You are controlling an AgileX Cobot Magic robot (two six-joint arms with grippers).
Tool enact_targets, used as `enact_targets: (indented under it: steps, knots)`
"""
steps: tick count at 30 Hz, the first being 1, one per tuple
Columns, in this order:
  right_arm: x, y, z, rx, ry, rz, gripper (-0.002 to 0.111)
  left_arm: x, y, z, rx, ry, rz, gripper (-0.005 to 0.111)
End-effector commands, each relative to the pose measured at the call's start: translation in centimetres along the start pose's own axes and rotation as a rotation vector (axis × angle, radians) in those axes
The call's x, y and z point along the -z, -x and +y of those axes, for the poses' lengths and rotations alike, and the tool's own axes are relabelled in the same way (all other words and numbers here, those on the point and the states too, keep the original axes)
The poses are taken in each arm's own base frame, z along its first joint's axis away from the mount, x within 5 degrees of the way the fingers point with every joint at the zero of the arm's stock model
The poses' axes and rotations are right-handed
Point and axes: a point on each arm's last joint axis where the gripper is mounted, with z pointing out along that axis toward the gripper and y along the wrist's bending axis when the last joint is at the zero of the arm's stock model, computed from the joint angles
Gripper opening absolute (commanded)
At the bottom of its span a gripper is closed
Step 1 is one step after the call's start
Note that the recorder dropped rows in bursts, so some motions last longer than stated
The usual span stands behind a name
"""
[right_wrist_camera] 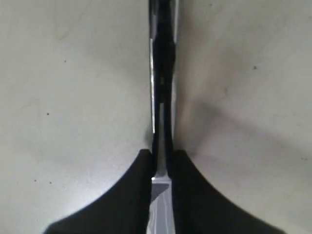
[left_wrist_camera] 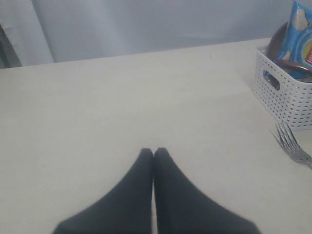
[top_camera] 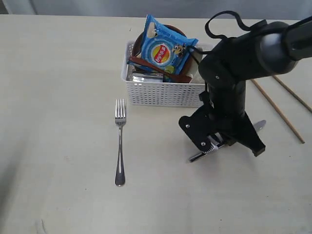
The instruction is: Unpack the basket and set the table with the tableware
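My right gripper [right_wrist_camera: 162, 156] is shut on the steel knife [right_wrist_camera: 161, 73], which runs straight out between its fingers. In the exterior view the right gripper [top_camera: 222, 141] holds the knife [top_camera: 197, 157] low over the table [top_camera: 58, 97], in front of the white basket [top_camera: 163, 92]; I cannot tell if the knife touches the top. The steel fork [top_camera: 120, 141] lies left of the basket. Two brown chopsticks [top_camera: 278, 109] lie at the right. A red-brown wooden spoon [top_camera: 161, 69] and a brown plate [top_camera: 138, 45] are in the basket. My left gripper [left_wrist_camera: 153, 152] is shut and holds nothing.
A blue chip bag [top_camera: 165, 48] stands up out of the basket over the other contents. In the left wrist view the basket [left_wrist_camera: 287, 102] and the fork's tines [left_wrist_camera: 291, 146] sit off to one side. A grey wall runs behind the table's far edge.
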Motion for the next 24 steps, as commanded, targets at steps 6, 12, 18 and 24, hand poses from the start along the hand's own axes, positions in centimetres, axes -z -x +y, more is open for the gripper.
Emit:
enact_targets:
  steps: [6,12,18,24]
  knots:
    - [1.3,-0.2,0.1,-0.093,-0.066,-0.037,0.049,0.0,0.0,0.0,-0.001,0.004,-0.004,0.0]
    - [3.4,-0.4,0.6,-0.186,-0.115,-0.082,0.049,0.0,0.0,0.0,-0.001,0.004,-0.004,0.0]
    - [6.5,-1.4,2.2,-0.429,-0.136,-0.095,0.049,0.0,0.0,0.0,-0.001,0.004,-0.004,0.0]
    - [8.2,-2.0,3.6,-1.015,-0.091,-0.115,0.046,0.0,0.0,0.0,-0.001,0.004,-0.004,0.0]
